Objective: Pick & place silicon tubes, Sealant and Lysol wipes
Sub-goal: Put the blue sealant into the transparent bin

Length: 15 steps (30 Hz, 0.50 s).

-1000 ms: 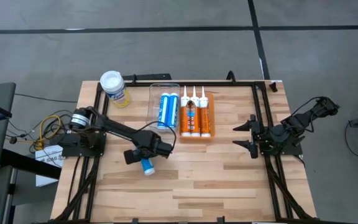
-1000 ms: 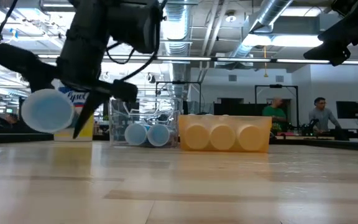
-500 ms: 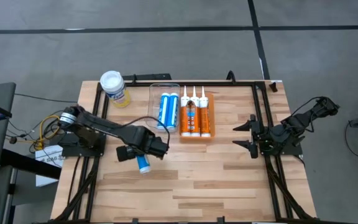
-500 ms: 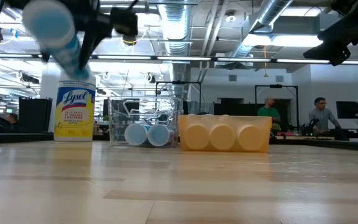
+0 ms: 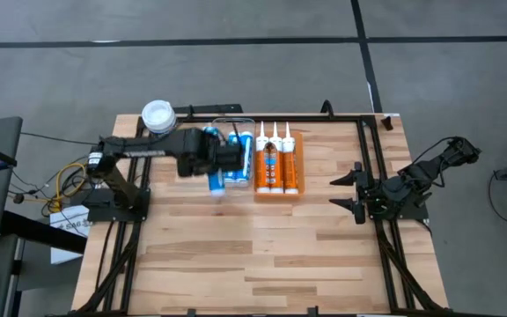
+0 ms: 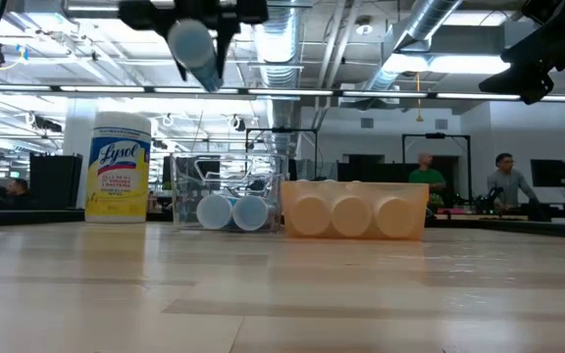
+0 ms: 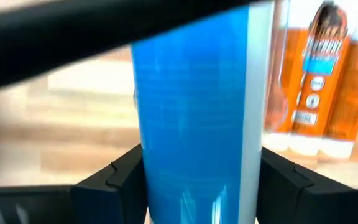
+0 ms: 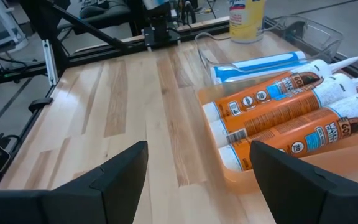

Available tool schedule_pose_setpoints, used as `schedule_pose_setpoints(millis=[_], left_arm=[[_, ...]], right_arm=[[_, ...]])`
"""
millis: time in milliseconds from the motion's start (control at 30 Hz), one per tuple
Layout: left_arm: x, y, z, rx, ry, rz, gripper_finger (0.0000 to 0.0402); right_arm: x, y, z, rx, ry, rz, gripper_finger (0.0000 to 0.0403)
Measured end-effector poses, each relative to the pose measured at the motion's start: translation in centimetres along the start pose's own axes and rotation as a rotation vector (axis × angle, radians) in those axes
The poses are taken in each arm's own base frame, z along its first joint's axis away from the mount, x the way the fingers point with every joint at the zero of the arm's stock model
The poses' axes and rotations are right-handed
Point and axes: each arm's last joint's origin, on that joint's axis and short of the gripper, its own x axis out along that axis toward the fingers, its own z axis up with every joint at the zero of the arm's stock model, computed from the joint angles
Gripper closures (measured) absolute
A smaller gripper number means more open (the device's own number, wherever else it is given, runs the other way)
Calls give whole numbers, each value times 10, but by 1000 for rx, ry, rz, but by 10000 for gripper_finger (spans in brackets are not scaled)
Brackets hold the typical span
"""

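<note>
Even, bright overhead light from ceiling strip fixtures point(image 6: 430, 61) leaves only soft shadows on the counter point(image 5: 262, 246), while the blue tube point(image 7: 191, 118) fills the left wrist view with motion blur and pale glare streaks.

Wooden table point(image 5: 262, 255) — two people point(image 6: 503, 181) far behind — grey floor point(image 5: 236, 62).

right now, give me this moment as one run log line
left gripper: shut on blue plastic tube, raised above clear bin | right gripper: open, waiting at table's right edge
</note>
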Motion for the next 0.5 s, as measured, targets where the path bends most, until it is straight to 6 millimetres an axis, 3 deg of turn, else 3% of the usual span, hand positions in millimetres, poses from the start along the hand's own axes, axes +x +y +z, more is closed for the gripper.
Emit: schedule_pose_setpoints(millis=[267, 500], left_arm=[[37, -14, 71, 100, 1, -3, 200], [75, -21, 108, 136, -159, 105, 200]], right_arm=[[0, 0, 0, 6, 0, 0, 127], [0, 0, 0, 5, 1, -1, 127]])
